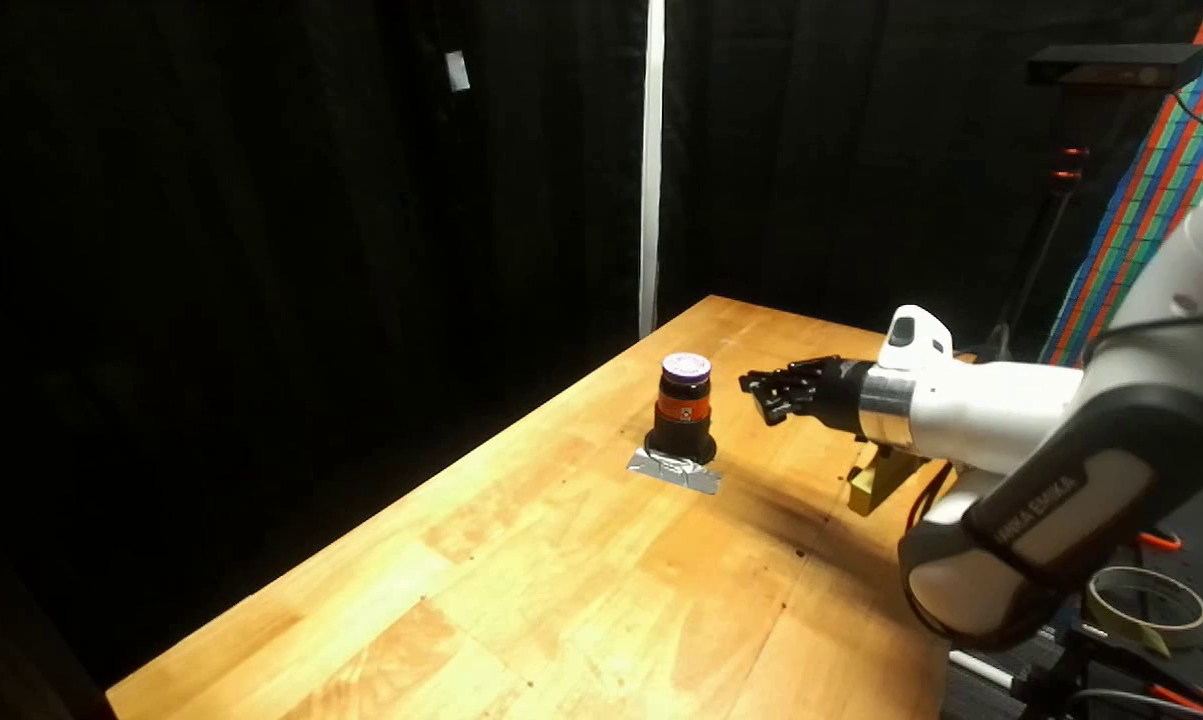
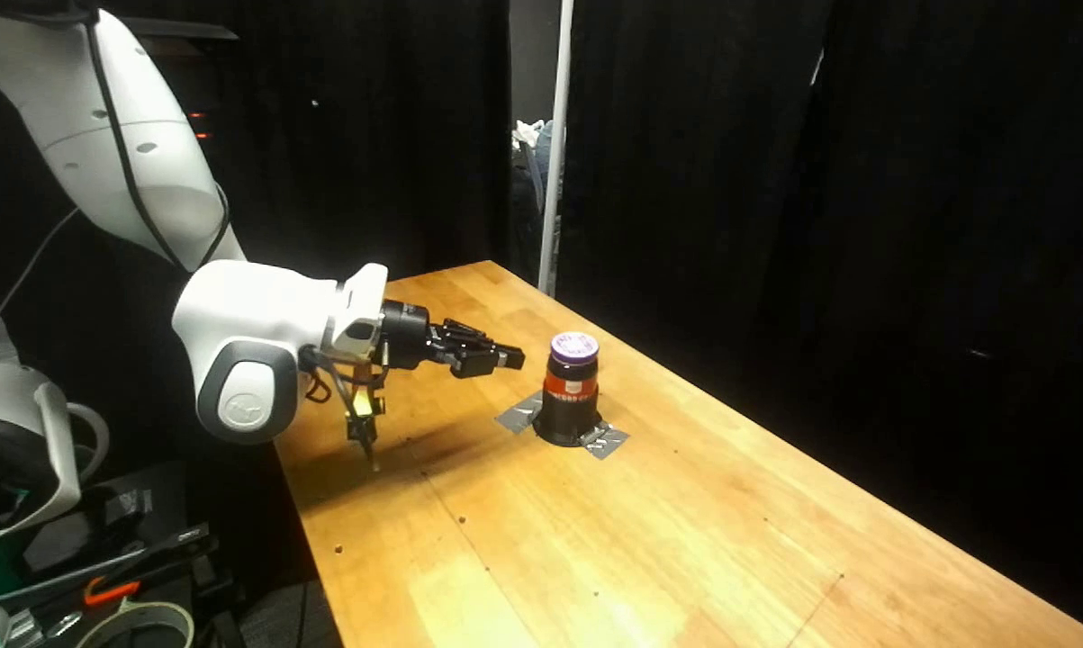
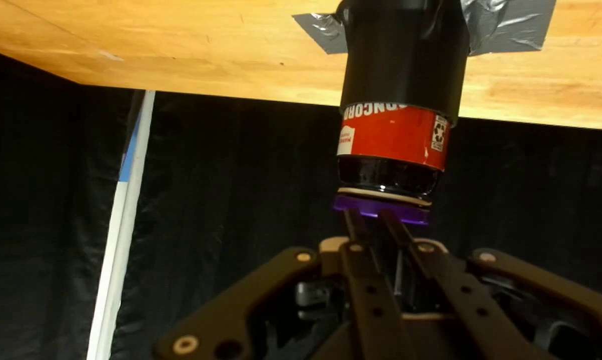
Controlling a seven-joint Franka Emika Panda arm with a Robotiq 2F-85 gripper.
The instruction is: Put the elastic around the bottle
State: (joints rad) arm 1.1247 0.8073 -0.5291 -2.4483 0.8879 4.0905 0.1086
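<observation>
The bottle, a dark jar with a red-orange label and purple lid, stands upright in both exterior views point(image 1: 683, 408) point(image 2: 571, 385). It hangs upside down in the wrist view point(image 3: 393, 135). A thin tan band, apparently the elastic point(image 3: 383, 194), circles its neck just below the lid. In the exterior views the band is too small to make out. My gripper point(image 1: 759, 398) points level at the bottle's upper part, a short way off, also in the exterior view point(image 2: 498, 360). In the wrist view its fingers point(image 3: 368, 212) are slightly apart with nothing between them, overlapping the lid in view.
The bottle sits in a black cup-like holder point(image 3: 403, 60), fixed to the wooden table point(image 1: 521, 600) with silver tape point(image 2: 606, 441). The table's far edge runs close behind the bottle. Black curtains hang beyond. A roll of tape point(image 1: 1147, 600) lies off the table.
</observation>
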